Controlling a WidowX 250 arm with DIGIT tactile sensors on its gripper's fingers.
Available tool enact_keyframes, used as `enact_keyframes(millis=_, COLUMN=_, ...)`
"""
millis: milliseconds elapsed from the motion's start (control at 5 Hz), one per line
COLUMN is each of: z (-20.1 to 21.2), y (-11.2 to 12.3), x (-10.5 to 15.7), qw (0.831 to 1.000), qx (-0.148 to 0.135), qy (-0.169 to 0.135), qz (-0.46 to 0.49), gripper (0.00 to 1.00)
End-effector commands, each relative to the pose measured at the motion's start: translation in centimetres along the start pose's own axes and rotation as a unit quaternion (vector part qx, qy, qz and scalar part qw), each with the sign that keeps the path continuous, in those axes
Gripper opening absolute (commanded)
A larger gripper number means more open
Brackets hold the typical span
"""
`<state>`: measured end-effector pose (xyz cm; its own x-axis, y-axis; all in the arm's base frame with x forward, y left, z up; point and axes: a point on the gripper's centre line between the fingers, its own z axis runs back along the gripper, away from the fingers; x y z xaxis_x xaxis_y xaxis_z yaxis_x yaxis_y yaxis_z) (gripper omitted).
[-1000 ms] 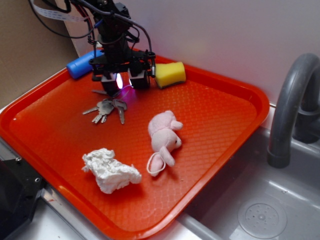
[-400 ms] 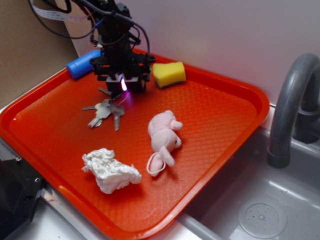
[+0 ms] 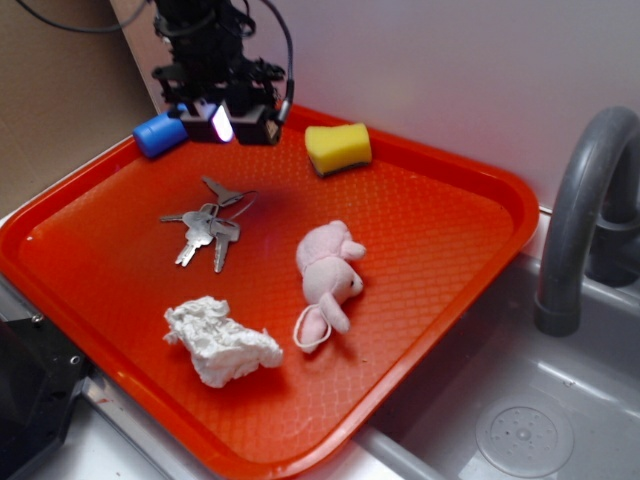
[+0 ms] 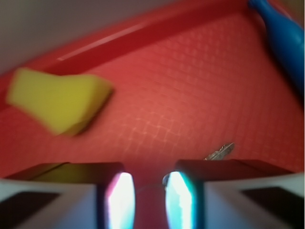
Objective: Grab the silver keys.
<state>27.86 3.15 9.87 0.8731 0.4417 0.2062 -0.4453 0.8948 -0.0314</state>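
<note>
While the gripper [image 3: 225, 124] is held above the far left corner of the orange tray [image 3: 440, 240], the silver keys [image 3: 208, 226] are seen lying flat near the tray's left edge, untouched. From the wrist, the fingers [image 4: 119, 200] are shown slightly apart, gripping nothing; one key tip [image 4: 220, 151] is visible.

Silver keys [image 3: 207, 226] — orange waffle-textured tray [image 3: 440, 215].

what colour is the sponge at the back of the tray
Yellow. The sponge shows most clearly in the exterior view, near the orange tray's far rim.
</note>
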Motion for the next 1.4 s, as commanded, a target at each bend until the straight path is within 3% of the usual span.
enact_keyframes(millis=0, z=3.2, y=-0.8, x=-0.8, qw=0.997, qx=-0.050, qy=-0.004, qz=-0.066, gripper=1.00)
enact_keyframes(millis=400, z=0.3, y=-1.8, x=-3.3, qw=0.995, qx=-0.015, qy=0.022, qz=-0.100, gripper=1.00)
enact_keyframes(millis=800, z=-2.6, y=-0.8, x=-3.0, qw=0.993, qx=0.034, qy=0.021, qz=-0.107, gripper=1.00)
enact_keyframes(millis=1200, z=-4.7, y=0.4, x=-2.3, qw=0.993, qx=0.060, qy=0.038, qz=-0.099, gripper=1.00)
